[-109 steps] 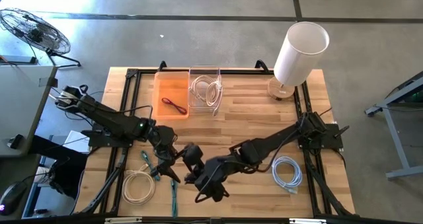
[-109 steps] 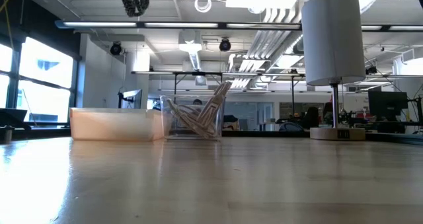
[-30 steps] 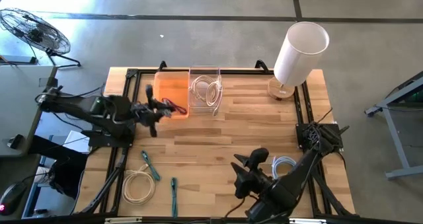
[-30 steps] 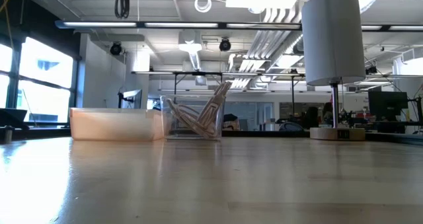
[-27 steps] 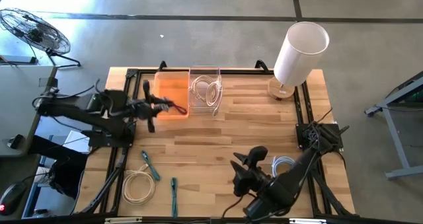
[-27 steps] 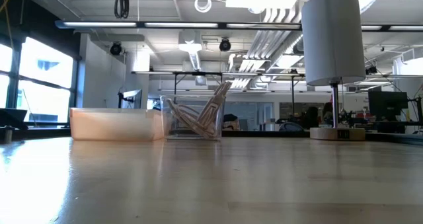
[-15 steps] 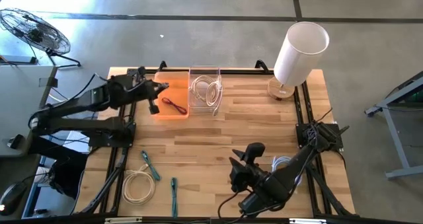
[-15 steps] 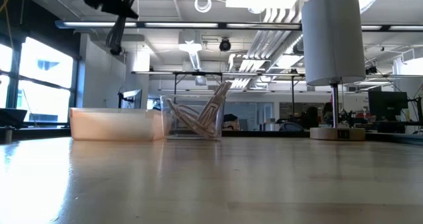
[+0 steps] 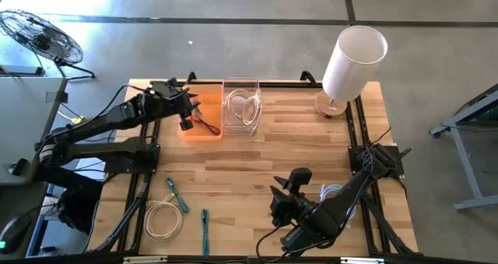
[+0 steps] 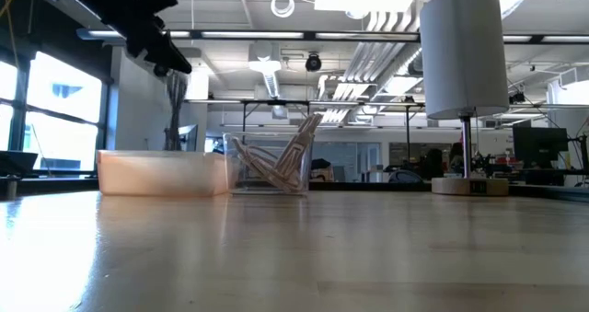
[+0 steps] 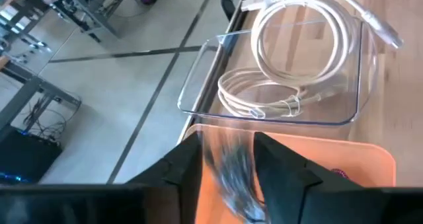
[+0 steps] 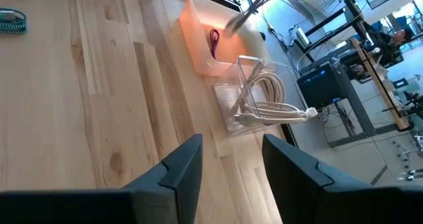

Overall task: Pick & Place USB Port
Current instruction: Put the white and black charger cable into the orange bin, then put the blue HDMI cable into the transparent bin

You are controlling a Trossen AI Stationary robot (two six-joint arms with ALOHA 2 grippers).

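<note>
The wooden table [image 9: 257, 151] carries everything, with a tall white lamp [image 9: 352, 59] at its far right corner. Along the far edge sit an orange bin [image 9: 204, 100] and, touching its side, a clear bin [image 9: 240, 89] holding coiled white cables [image 11: 291, 59]. The left arm reaches over the orange bin, and the left gripper [image 9: 185, 108] hangs above it; in the left wrist view its two dark fingers [image 11: 281, 168] stand partly apart with a dark cable [image 11: 232, 174] hanging blurred between them, and whether they grip it cannot be told. In the low view that cable hangs straight down from the gripper into the orange bin. A dark red cable [image 9: 205, 124] lies on the bin's floor. The right arm waits high at the near edge, the right gripper [image 9: 282, 208] with its fingers [image 12: 182, 168] apart and nothing between them. Near it lies a coiled white cable [image 9: 336, 198]. On the near left lie a cream coil [image 9: 162, 220] and two teal cables [image 9: 176, 195].
</note>
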